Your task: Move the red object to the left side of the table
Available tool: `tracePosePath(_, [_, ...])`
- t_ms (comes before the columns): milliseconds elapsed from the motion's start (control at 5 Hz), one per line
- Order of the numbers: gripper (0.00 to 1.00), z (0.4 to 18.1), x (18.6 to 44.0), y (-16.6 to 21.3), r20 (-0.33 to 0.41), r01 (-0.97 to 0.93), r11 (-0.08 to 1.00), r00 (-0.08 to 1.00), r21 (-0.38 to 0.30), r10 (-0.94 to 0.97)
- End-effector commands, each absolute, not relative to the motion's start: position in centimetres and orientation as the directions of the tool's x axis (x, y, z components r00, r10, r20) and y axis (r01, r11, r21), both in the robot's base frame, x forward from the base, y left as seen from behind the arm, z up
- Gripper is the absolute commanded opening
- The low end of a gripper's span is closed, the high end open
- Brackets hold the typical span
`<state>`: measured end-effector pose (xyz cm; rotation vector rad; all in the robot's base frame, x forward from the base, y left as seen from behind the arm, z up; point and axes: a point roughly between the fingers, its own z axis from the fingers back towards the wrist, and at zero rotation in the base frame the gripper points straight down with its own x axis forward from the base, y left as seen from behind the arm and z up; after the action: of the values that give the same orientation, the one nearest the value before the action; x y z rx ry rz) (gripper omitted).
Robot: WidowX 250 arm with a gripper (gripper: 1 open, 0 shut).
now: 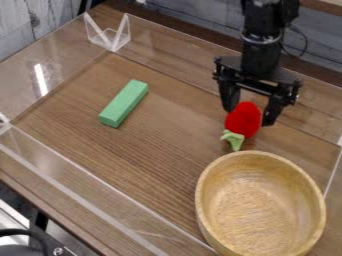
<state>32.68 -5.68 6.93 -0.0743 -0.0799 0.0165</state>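
Beside wooden bowl (261,208), red object (242,120), gripper (255,92) open around it

Round wooden bowl (261,208), pale yellow-tan, lower right of view; wide rim, smooth interior, light along the inner wall; largest of the loose items. Flat green block (124,104), rectangular, left of centre; lies slantwise, upper end leaning toward the right of view; well apart from the bowl. Clear angular piece (108,32), upper left; pale edges catching light, see-through between them; exact form hard to tell. Black curved items (24,240) at the lower left corner, cable-like, cut by the frame edge; identity uncertain. Grey surface beyond the upper left edge, wood-like grain visible.
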Motion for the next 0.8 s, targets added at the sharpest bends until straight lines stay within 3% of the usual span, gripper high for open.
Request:
tracePosePath(0, [1.0, 8.2, 32.7, -5.1, 0.122, -0.038, 0.997, 0.991, -0.075, 0.047])
tracePosePath(600, [1.0, 9.2, 33.3, -5.0, 0.144, -0.046, 0.995, 0.988, -0.086, 0.058])
